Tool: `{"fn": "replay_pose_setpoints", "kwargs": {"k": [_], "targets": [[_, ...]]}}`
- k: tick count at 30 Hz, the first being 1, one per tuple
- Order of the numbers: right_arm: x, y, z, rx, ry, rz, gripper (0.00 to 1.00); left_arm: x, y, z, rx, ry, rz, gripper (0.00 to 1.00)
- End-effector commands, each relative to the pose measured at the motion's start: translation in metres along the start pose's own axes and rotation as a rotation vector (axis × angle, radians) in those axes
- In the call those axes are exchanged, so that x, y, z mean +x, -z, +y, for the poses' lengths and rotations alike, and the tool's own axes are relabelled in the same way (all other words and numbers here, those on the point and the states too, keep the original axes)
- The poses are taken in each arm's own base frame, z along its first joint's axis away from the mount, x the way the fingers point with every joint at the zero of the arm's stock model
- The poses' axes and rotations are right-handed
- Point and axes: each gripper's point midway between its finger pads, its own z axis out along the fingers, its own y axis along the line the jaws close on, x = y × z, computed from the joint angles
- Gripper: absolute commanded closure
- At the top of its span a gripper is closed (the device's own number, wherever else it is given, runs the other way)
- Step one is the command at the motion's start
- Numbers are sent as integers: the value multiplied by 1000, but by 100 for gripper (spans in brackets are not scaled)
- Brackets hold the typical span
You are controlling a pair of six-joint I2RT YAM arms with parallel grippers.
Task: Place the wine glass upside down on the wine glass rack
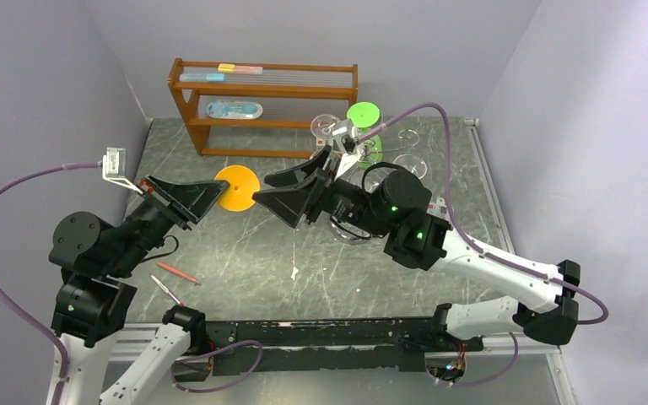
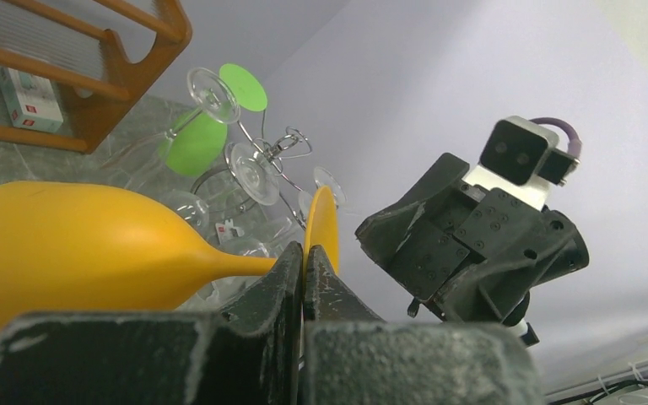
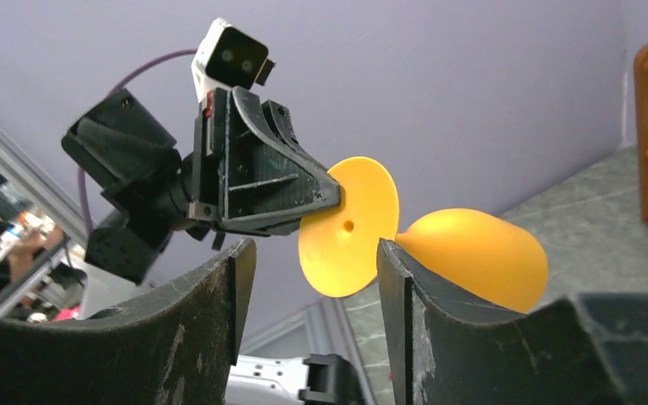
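Our left gripper (image 2: 304, 263) clenched the wine glass (image 2: 76, 245) by its foot; our right gripper (image 3: 314, 253) gaped. The right arm (image 1: 489, 257) blocked our wine glass rack (image 2: 280, 150).

Left end effector (image 1: 219, 191) is clamping fully shut, arm extending inward. Right end effector (image 1: 260, 190) is standing open, facing it closely.

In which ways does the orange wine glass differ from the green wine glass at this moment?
Support: the orange wine glass is clamped at its foot in the shut jaws of the left gripper; the green wine glass hangs on the wine glass rack. Pose: the orange one lies sideways in the air; the green one has its foot uppermost. Both are opaque, coloured stemmed glasses.
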Motion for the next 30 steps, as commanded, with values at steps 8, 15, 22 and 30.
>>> {"fn": "replay_pose_setpoints", "kwargs": {"k": [8,15,22,30], "targets": [[10,-19,-6,94,-243,58,40,-7,11,-20,77,-16,-38,95],[16,-29,0,66,-292,82,64,-7,11,-23,96,-5,-38,95],[2,-32,9,19,-325,27,100,-7,15,-24,101,-7,-51,86],[-30,-35,5,41,-249,-69,100,-28,28,-18,54,-145,-188,23]]}}
